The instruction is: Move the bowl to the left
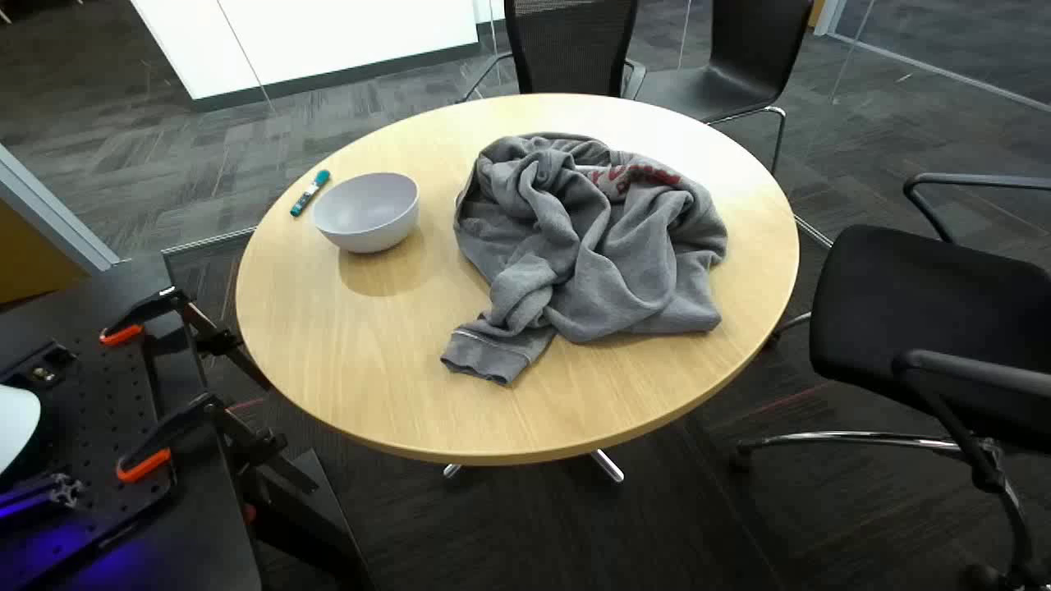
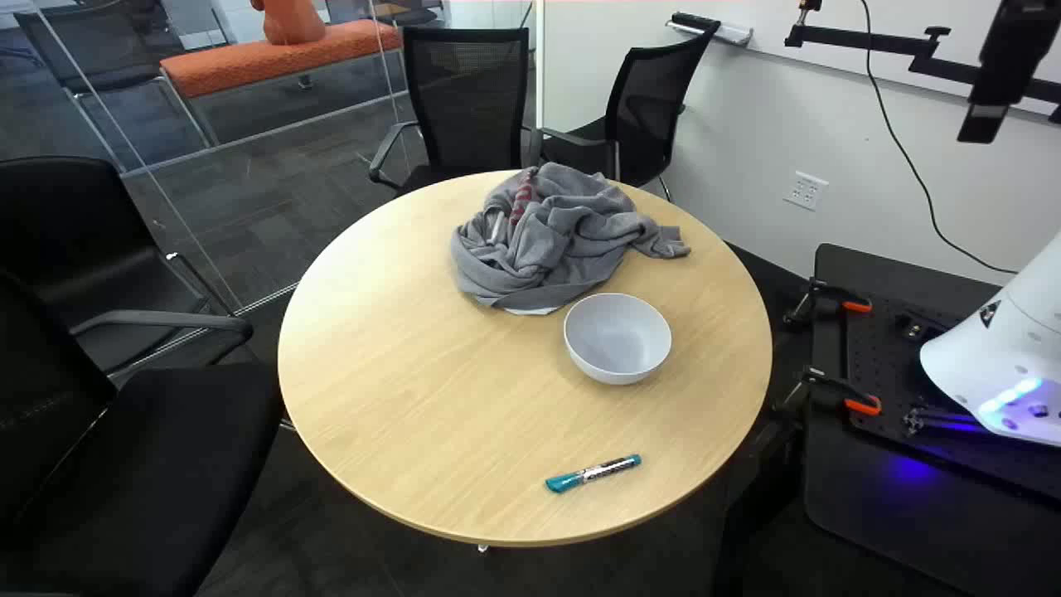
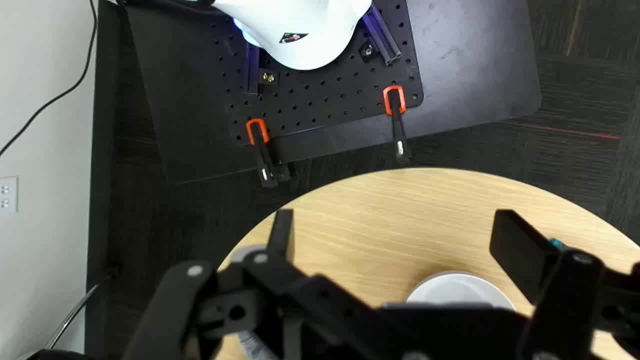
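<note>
The bowl is light grey-white, upright and empty on the round wooden table. It shows in both exterior views, near the marker (image 1: pixel 366 212) (image 2: pixel 617 338). In the wrist view the bowl (image 3: pixel 460 290) is partly hidden behind the gripper body. My gripper (image 3: pixel 392 217) has its two fingers wide apart with nothing between them. It is high above the table, apart from the bowl. A dark part at the top right edge of an exterior view may be a piece of the gripper (image 2: pixel 999 79).
A crumpled grey sweatshirt (image 1: pixel 591 238) (image 2: pixel 564 232) lies on the table (image 1: pixel 345 353) beside the bowl. A teal marker (image 1: pixel 309 194) (image 2: pixel 593 473) lies on the bowl's other side. The robot's black stand (image 2: pixel 862 497) with orange-tipped clamps is close to the table edge. Chairs (image 1: pixel 928 312) surround the table.
</note>
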You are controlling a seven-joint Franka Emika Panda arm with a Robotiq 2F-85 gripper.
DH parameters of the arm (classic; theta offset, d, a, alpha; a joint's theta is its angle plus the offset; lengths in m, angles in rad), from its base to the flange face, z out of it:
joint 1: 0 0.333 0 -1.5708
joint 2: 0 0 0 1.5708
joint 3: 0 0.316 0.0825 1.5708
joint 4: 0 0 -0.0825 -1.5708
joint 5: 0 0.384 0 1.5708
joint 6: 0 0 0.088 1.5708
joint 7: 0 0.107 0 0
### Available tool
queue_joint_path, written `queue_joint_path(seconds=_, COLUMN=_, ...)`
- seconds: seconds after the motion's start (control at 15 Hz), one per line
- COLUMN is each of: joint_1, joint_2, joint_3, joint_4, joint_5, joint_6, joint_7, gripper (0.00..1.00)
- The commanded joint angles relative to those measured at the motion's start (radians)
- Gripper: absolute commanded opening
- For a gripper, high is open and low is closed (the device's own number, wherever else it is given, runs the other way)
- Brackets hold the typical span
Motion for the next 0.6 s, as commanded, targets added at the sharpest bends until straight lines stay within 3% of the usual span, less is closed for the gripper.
queue_joint_path(seconds=0.0, joint_1=0.003, joint_2=0.001, joint_3=-0.002, joint_4=0.001, joint_5=-0.002, joint_6=-0.001, joint_7=0.001, gripper=1.00)
queue_joint_path(seconds=0.27, joint_1=0.000, joint_2=0.004, joint_3=-0.001, joint_4=0.001, joint_5=0.002, joint_6=0.008, joint_7=0.009, gripper=1.00)
queue_joint_path(seconds=0.53, joint_1=-0.014, joint_2=0.059, joint_3=0.012, joint_4=0.003, joint_5=0.051, joint_6=0.131, joint_7=0.067, gripper=1.00)
